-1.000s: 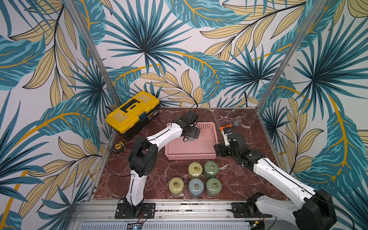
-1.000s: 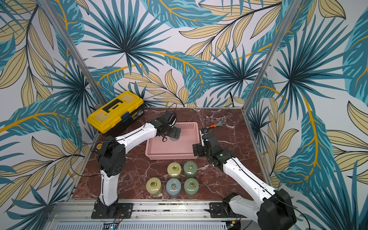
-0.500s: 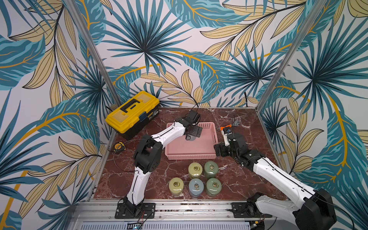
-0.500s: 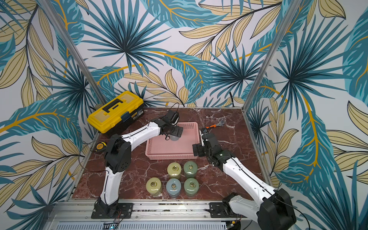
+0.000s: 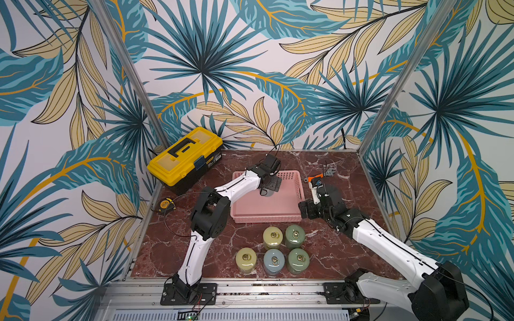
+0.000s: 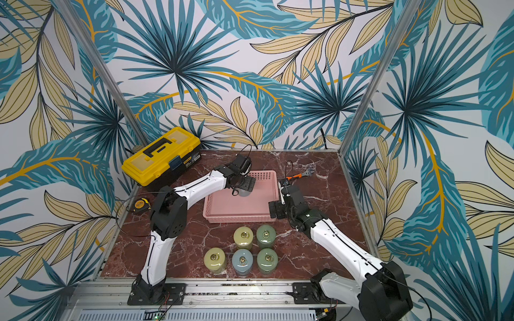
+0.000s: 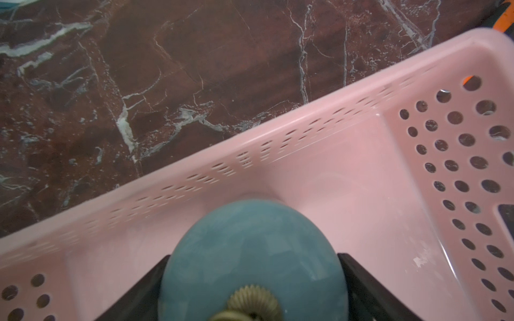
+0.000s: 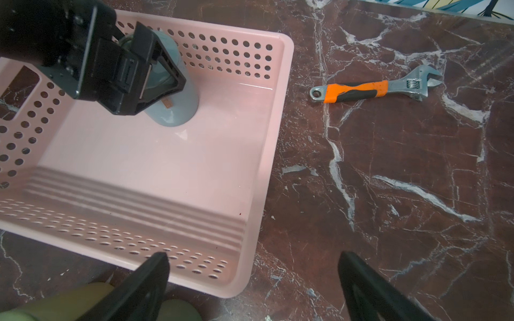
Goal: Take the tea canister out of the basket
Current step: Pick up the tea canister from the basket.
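The blue-grey, round, glazed tea canister with a brass knob on its lid (image 8: pixel 178 108) stands on the solid floor of the shallow pink plastic basket with perforated sides (image 8: pixel 279 116), nearer the far wall than the near one. The left gripper (image 7: pixel 253 255) sets its 2 black fingers on either side of the canister's upper body, close against it. Whether they press it or merely bracket it, I cannot tell (the canister's bulge hides the contact in the left wrist view). The right gripper (image 8: pixel 254 257) hangs spread wide and empty just outside a near corner of the basket.

The reach looks done and the grasp is at most under way. The lift over the rim and the set-down on the dark red marble tabletop (image 5: pixel 328 250) are left. 5 similar canisters (image 5: pixel 274 261) stand in front of the basket.
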